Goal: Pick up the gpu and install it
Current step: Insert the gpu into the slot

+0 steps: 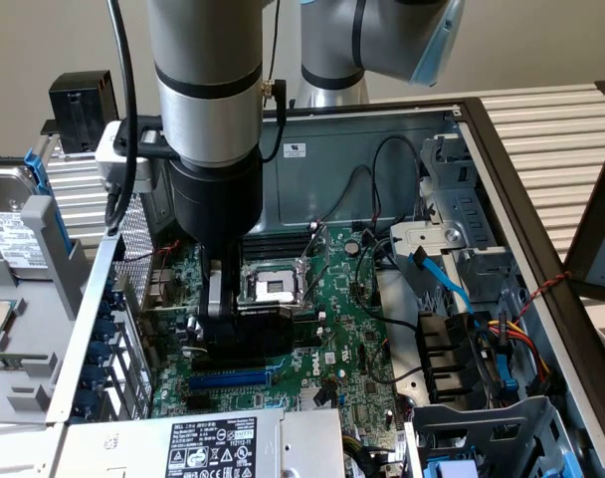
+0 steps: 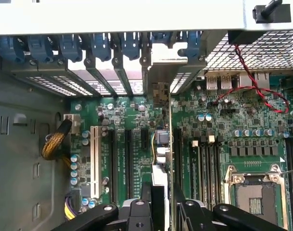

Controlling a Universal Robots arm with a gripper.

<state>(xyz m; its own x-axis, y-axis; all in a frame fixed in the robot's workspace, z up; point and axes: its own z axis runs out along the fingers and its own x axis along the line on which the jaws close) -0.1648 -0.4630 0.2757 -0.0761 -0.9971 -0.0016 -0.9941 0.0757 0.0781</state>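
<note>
My fingers [image 2: 137, 214] are pressed onto the gpu [image 2: 159, 144], pinching it across its two flat faces. It stands on edge inside the case [image 1: 502, 199], low over the board [image 1: 352, 329] and just beside the socket [image 1: 268, 287]. Its silver bracket [image 2: 168, 65] reaches the row of blue clips [image 2: 100, 48] at the case's rear wall. Whether its lower edge sits in a slot I cannot tell. I judge the card light and stiff but fragile: the small parts on its faces and the contacts along its edge would not stand squeezing or scraping. The sound hold, I think, is where I have it, near the middle of the top edge over the heatsink block, so that it does not swing. The smooth faces could slip if the card tilts, and the thin bracket could catch on the rear wall. The case lies open and holds the board, loose black cables [image 1: 382, 169], a power supply [image 1: 233, 443] at the near edge and a drive cage with blue and coloured wires. The socket holds no chip, and the white slot [image 2: 94, 159] and the black ones next to it are empty
</note>
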